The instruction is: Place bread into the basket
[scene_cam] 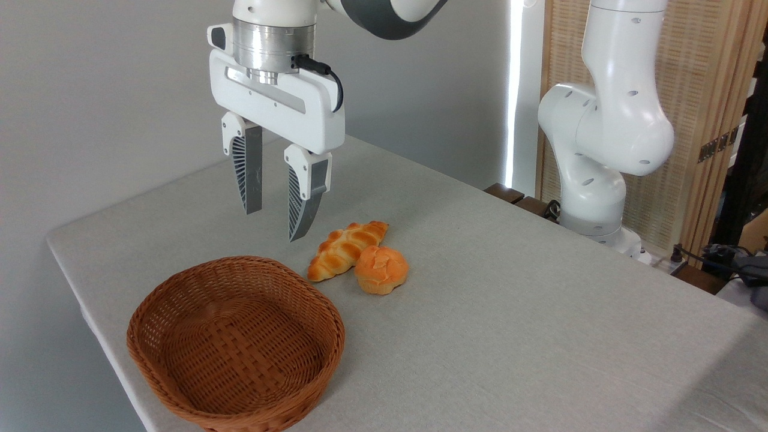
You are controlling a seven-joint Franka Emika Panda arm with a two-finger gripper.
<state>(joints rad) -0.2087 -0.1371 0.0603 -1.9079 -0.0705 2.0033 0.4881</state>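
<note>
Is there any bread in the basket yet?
No, the basket is empty; the bun and loaf lie on the table beside it.

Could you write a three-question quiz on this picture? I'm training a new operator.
1. True or false: the basket already holds the bun.
2. What touches the bun? A) the loaf B) the basket C) the gripper
3. How do the jaws stand?

Key
1. False: it is empty; the bun lies on the table.
2. A: the loaf lies against the bun's left side.
3. Open and empty, raised above the table, left of the loaf.
</note>
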